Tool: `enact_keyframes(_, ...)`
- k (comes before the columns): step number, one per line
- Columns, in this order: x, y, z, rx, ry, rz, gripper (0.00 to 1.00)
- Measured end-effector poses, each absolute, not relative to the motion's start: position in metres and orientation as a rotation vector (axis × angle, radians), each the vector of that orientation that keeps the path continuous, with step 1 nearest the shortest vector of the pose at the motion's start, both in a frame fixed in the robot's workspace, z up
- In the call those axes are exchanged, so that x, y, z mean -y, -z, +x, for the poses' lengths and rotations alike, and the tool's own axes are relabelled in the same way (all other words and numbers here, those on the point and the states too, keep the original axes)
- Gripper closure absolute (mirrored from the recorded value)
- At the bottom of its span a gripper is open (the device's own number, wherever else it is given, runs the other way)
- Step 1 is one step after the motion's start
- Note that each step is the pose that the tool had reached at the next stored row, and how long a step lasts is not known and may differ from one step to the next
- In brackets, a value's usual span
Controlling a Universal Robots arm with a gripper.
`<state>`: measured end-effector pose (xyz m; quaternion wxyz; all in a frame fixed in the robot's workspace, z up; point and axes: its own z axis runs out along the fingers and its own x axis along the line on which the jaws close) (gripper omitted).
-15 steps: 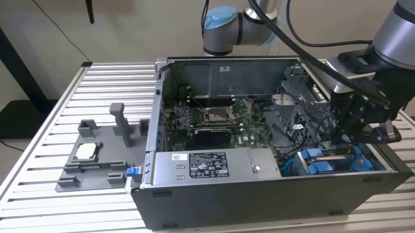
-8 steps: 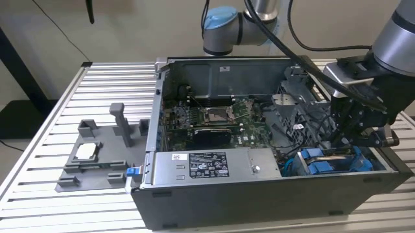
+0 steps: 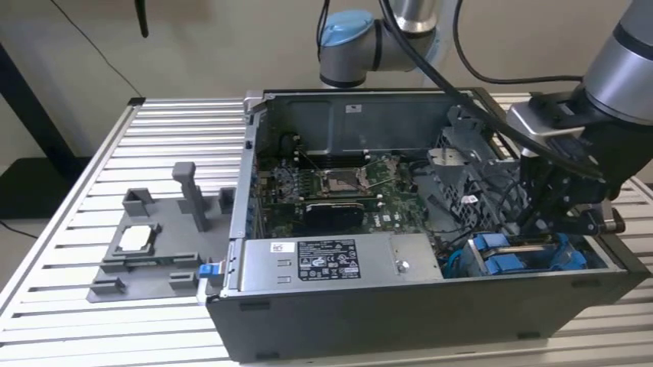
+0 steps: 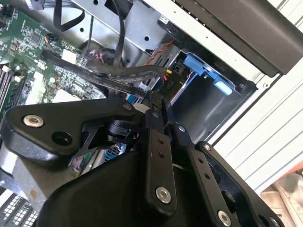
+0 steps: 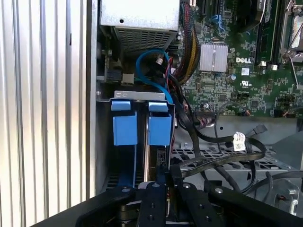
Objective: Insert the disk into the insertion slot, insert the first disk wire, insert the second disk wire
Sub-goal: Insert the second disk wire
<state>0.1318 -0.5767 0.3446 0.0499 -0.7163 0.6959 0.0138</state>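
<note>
You are looking at the claw (image 3: 561, 229) hanging low inside the open case (image 3: 429, 321), which is lying on its side on the slatted desk (image 3: 72, 222) near the edge on the exterior view's right. In both wrist views its fingers (image 5: 156, 189) are standing pressed close together, and whether anything thin is pinched between them you cannot tell. The tips are hovering right over the cage, among black wires (image 5: 222, 161) that are looping across from the board (image 5: 236, 71); that crowding is likely why the claw is coming in narrow and upright.

The disk (image 5: 158, 125) is sitting in the slot (image 5: 106, 97), in the case corner beside the power box (image 3: 326, 260). You are seeing it mostly as bright blue frame: two blue tabs side by side in the first wrist view, with a thin dark edge running down below them. Being set on edge and pushed deep, it is showing no label face. A blue cable (image 5: 147, 71) is curling just above the cage
</note>
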Motion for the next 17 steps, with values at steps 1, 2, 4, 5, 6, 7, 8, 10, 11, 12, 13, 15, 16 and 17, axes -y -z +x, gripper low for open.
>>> enact_keyframes(1,0.5767,-0.3442,0.1318,-2.122,-0.042,-2.179,0.84)
enact_keyframes(2,0.5767,-0.3438,0.1318,-2.124,-0.042,-2.177,0.84)
enact_keyframes(4,0.5767,-0.3432,0.1318,-2.130,-0.042,-2.172,0.84)
enact_keyframes(5,0.5767,-0.3424,0.1318,-2.133,-0.042,-2.169,0.84)
enact_keyframes(6,0.5767,-0.3418,0.1318,-2.136,-0.042,-2.166,0.84)
enact_keyframes(7,0.5767,-0.3412,0.1318,-2.140,-0.042,-2.163,0.84)
enact_keyframes(8,0.5767,-0.3408,0.1318,-2.143,-0.041,-2.159,0.84)
enact_keyframes(10,0.5767,-0.3400,0.1318,-2.149,-0.041,-2.153,0.84)
enact_keyframes(11,0.5768,-0.3395,0.1318,-2.152,-0.041,-2.150,0.84)
enact_keyframes(12,0.5768,-0.3389,0.1318,-2.156,-0.040,-2.147,0.84)
enact_keyframes(13,0.5768,-0.3379,0.1318,-2.159,-0.040,-2.143,0.84)
enact_keyframes(15,0.5768,-0.3360,0.1317,-2.166,-0.039,-2.137,0.84)
enact_keyframes(16,0.5769,-0.3357,0.1318,-2.169,-0.039,-2.134,0.84)
enact_keyframes(17,0.5771,-0.3350,0.1318,-2.170,-0.042,-2.131,0.82)
